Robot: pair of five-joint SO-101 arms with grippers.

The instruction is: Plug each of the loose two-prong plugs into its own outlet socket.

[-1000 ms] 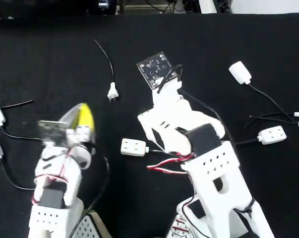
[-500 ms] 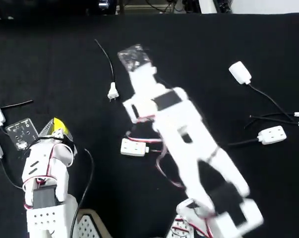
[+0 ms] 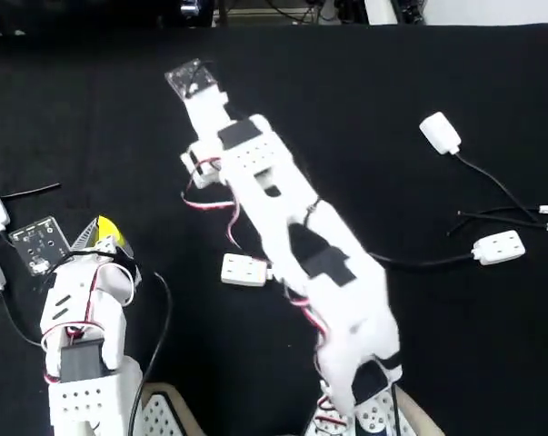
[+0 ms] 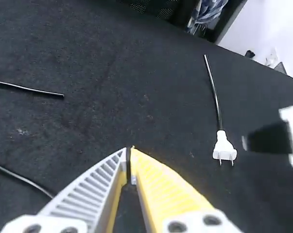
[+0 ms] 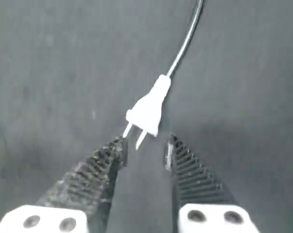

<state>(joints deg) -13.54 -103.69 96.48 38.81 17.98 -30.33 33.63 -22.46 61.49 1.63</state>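
Your right gripper (image 5: 145,142) is spread, tips just at the plug (image 5: 148,109) prongs; your left gripper (image 4: 129,151) fingers are pressed together.

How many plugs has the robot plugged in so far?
None that I can see yet. The white plug lies loose on the black cloth. The right gripper is open with its tips beside the prongs, not gripping. Grabbing it and pushing it into an outlet is left. The left gripper is shut and empty.
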